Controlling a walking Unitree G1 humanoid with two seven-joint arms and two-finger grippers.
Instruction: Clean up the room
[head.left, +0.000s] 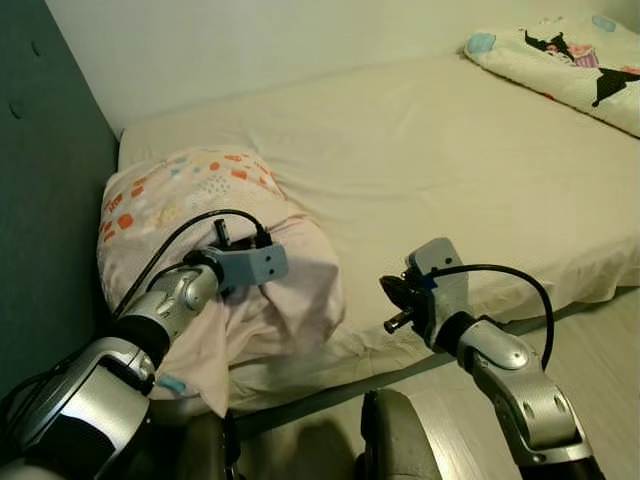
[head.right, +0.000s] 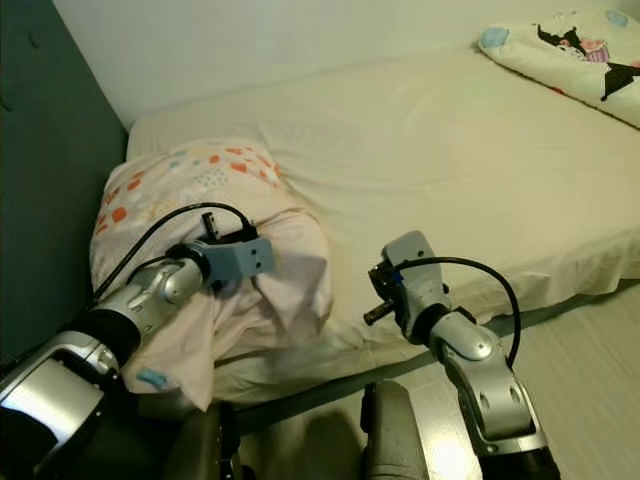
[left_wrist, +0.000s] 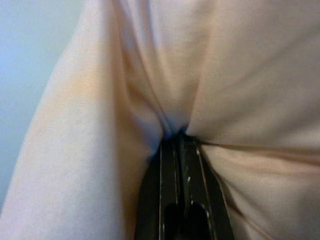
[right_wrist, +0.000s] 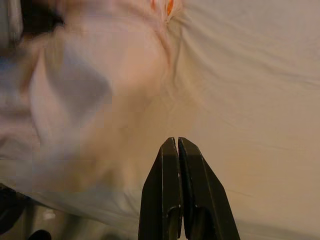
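Observation:
A pink pillow (head.left: 190, 190) with orange and blue dots lies bunched at the near left corner of the bed (head.left: 450, 170), partly hanging over its edge. My left gripper (left_wrist: 177, 142) is shut on a fold of the pillow's fabric; in the left eye view its wrist block (head.left: 250, 265) is held above the pillow. My right gripper (head.left: 392, 292) hovers at the bed's near edge, just right of the pillow. Its black fingers (right_wrist: 170, 165) are shut together with nothing between them.
A dark teal padded wall (head.left: 40, 200) stands close on the left. A white quilt (head.left: 570, 60) with cartoon prints lies at the bed's far right. Pale wooden floor (head.left: 610, 340) runs along the bed's near side.

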